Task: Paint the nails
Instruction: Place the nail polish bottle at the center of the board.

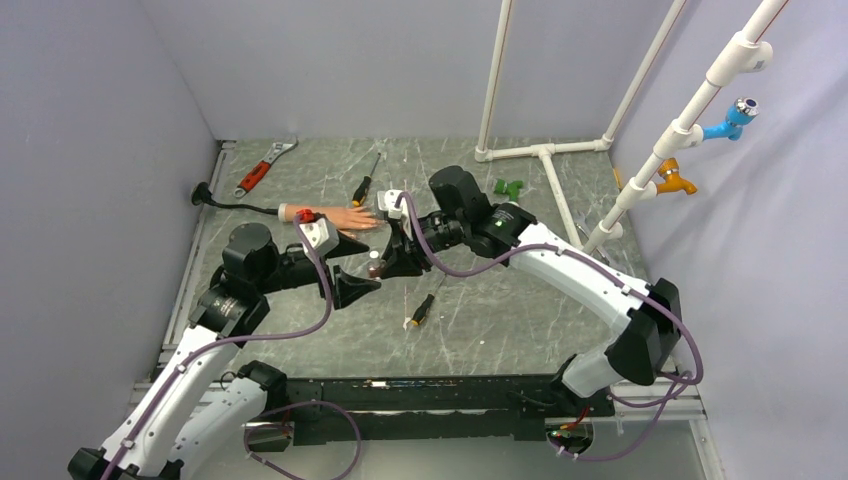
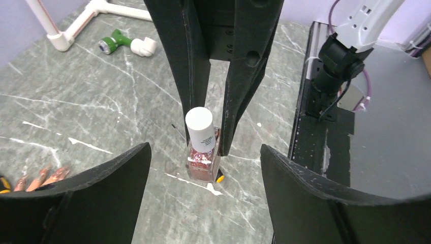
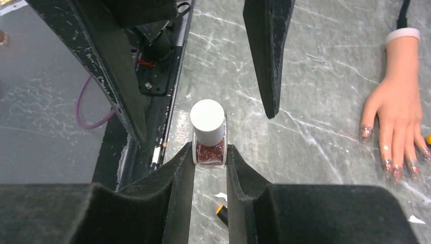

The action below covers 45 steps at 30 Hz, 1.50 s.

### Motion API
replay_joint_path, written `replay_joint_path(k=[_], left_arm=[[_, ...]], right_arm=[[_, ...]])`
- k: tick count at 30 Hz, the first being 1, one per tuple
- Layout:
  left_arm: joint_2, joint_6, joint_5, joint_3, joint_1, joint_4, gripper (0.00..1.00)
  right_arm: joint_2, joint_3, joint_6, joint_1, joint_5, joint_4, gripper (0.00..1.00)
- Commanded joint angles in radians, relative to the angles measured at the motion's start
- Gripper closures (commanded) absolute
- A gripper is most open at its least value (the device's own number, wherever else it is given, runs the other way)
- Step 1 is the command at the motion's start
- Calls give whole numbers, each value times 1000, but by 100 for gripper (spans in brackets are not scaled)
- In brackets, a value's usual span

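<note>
The right end effector [image 3: 209, 148] was clamped on the glass body of the polish bottle [image 3: 209, 153], and the left end effector [image 2: 206, 150] stood with its jaws wide apart around it, touching nothing. We judged the bottle light, smooth and breakable, best taken by its glass body. The glittered nails [image 3: 389, 165] lay apart from it on the mannequin hand [image 3: 399, 91], flat on the bench [image 3: 315, 61]. That hand looked soft, light and liable to slide.
</note>
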Motion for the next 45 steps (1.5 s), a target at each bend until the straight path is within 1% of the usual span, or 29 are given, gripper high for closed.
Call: replay_joint_path(k=[1, 4, 6, 8, 10, 14, 17, 19, 22, 27, 31, 34, 38, 45], left_arm=[[-29, 35, -100, 51, -1, -13, 17], [-62, 38, -234, 49, 5, -23, 14], [-95, 20, -351, 22, 12, 9, 8], [-116, -7, -503, -7, 24, 35, 1], [-128, -19, -585, -22, 44, 45, 1], [-153, -39, -652, -55, 79, 87, 1], [-140, -57, -740, -40, 94, 53, 1], [-125, -83, -814, -20, 102, 17, 1], [-119, -100, -877, -9, 113, -7, 1], [-156, -113, -961, -16, 118, -5, 1], [-196, -116, -1047, -25, 120, -1, 1], [-218, -118, -1072, -24, 122, -8, 1], [-235, -120, -1100, -24, 123, -12, 1], [-246, -111, -1090, -21, 124, -18, 1]], right_arm=[[-60, -28, 42, 2, 93, 105, 100], [-70, -44, 60, 1, 145, 132, 100], [-73, -64, 81, 1, 177, 160, 100], [-72, -77, 98, 1, 205, 183, 100], [-67, -95, 119, 0, 224, 209, 100], [-50, -124, 144, 2, 257, 246, 100], [-24, -140, 173, 4, 279, 279, 100], [-3, -165, 221, 5, 277, 347, 100], [43, -190, 269, 31, 284, 446, 100], [160, -160, 247, 122, 421, 496, 100], [240, -152, 253, 157, 451, 555, 100], [290, -166, 275, 169, 464, 641, 100], [346, -197, 298, 190, 524, 762, 100], [446, -218, 298, 226, 573, 917, 100]])
